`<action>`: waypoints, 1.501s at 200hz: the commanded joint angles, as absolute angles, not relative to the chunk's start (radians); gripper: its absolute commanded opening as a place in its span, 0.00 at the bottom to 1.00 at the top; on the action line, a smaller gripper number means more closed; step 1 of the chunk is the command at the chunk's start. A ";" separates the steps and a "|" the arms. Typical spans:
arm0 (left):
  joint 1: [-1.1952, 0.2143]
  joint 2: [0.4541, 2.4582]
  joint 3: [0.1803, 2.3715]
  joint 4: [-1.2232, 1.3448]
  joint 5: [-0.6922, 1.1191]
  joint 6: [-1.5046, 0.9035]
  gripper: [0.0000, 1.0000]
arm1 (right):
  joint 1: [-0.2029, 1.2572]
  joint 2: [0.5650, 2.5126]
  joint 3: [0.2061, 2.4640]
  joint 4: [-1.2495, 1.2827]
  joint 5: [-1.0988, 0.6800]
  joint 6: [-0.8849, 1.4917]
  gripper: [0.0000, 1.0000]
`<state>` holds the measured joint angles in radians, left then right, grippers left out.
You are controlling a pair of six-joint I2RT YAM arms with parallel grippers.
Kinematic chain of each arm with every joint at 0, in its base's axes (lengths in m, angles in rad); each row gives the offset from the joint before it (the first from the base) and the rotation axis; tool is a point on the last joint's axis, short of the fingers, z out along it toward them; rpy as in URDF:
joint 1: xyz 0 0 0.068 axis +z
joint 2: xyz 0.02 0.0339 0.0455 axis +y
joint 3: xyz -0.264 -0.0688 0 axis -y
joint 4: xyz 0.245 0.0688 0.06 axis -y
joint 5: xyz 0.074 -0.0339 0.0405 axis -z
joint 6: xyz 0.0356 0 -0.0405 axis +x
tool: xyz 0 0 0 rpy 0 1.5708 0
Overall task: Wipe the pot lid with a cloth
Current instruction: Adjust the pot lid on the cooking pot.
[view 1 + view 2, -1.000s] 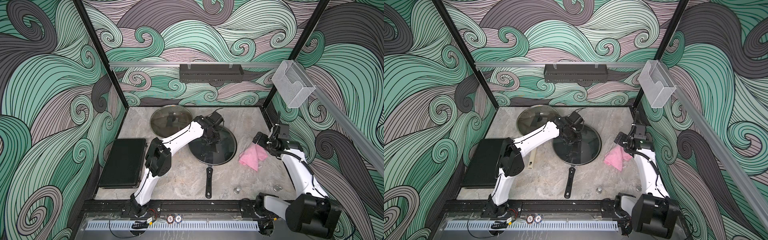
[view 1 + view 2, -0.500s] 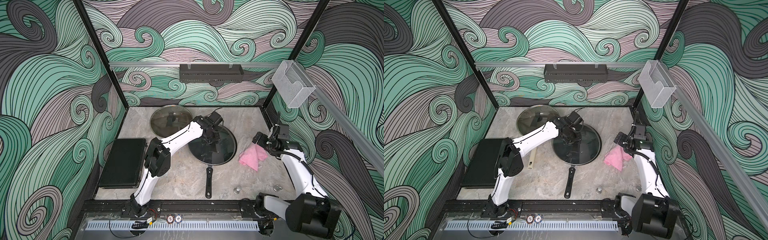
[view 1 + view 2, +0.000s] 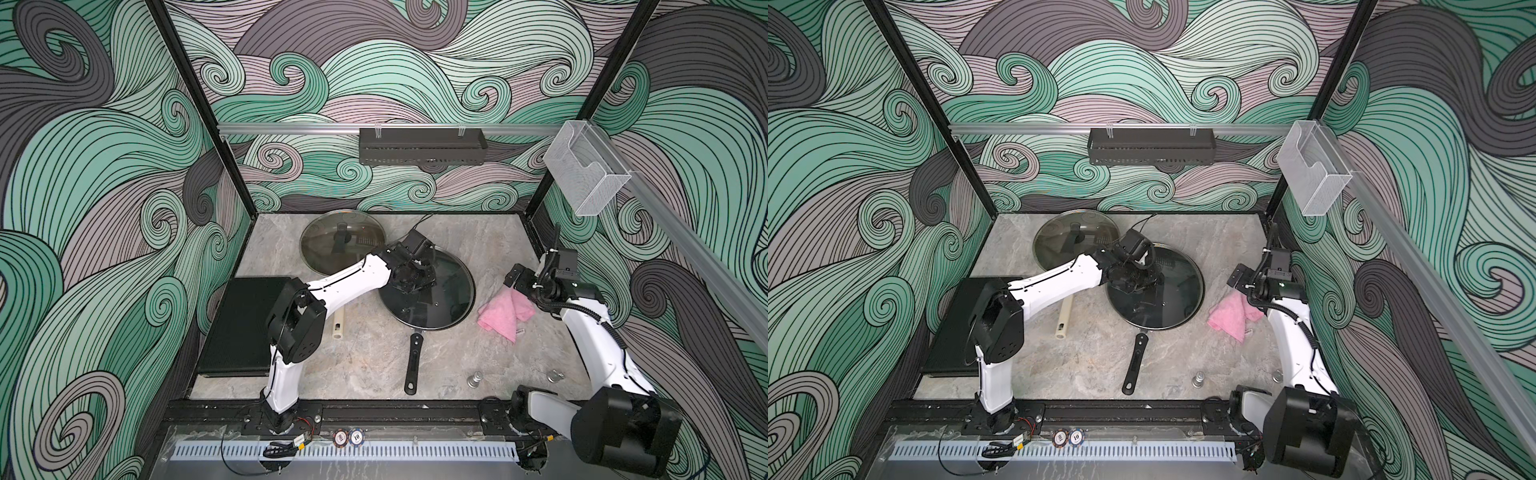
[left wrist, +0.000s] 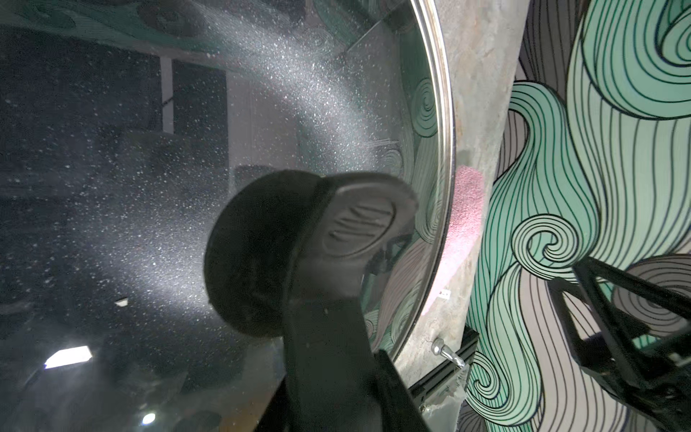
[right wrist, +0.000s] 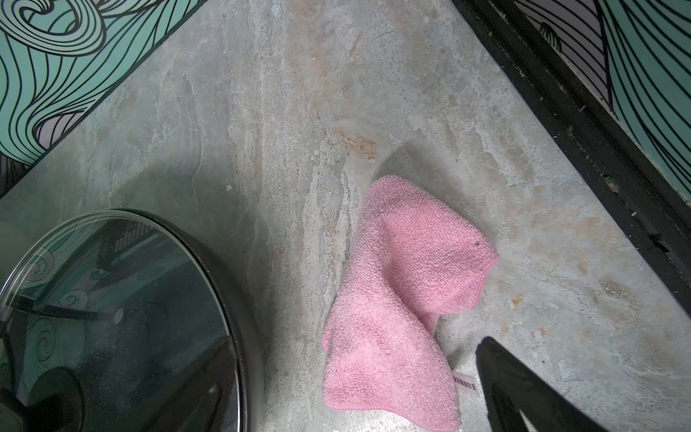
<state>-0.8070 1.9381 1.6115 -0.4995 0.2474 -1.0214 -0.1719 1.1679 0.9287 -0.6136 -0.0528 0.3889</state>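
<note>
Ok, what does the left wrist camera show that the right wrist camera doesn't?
Only the left wrist view: the black knob on the lid up close, white specks across the glass, a metal peg on the table. Only the right wrist view: most of the crumpled pink cloth with its white tag, plus both fingers of the right gripper up close. Both: the lid's metal rim, some cloth, the marble table.

Both arms are built from glossy white links joined by bulky matte black joint housings. Along the left arm [image 3: 349,282] a thin black seam line is drawn; small round holes are seen in its elbow housing [image 3: 296,328]. A ribbed black cable [image 3: 602,322] is tied along the right arm [image 3: 598,357]. The left gripper [image 3: 417,282] and right gripper [image 3: 515,281] are finished in black.
</note>
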 commanded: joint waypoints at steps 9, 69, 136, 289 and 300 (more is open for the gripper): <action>-0.804 1.862 1.488 -0.183 0.279 -1.118 0.02 | -0.170 1.162 0.913 -0.607 -0.057 0.383 0.99; -0.804 1.791 1.446 -0.120 0.250 -1.189 0.00 | -0.169 1.161 0.908 -0.604 -0.064 0.380 0.99; -0.795 1.775 1.311 0.193 0.299 -1.400 0.00 | -0.169 1.167 0.909 -0.600 -0.071 0.379 0.99; -0.787 1.769 1.192 0.815 0.257 -1.791 0.00 | -0.170 1.159 0.909 -0.589 -0.088 0.374 0.99; -0.790 1.800 1.185 0.902 0.247 -1.831 0.00 | -0.169 1.156 0.907 -0.588 -0.085 0.373 0.99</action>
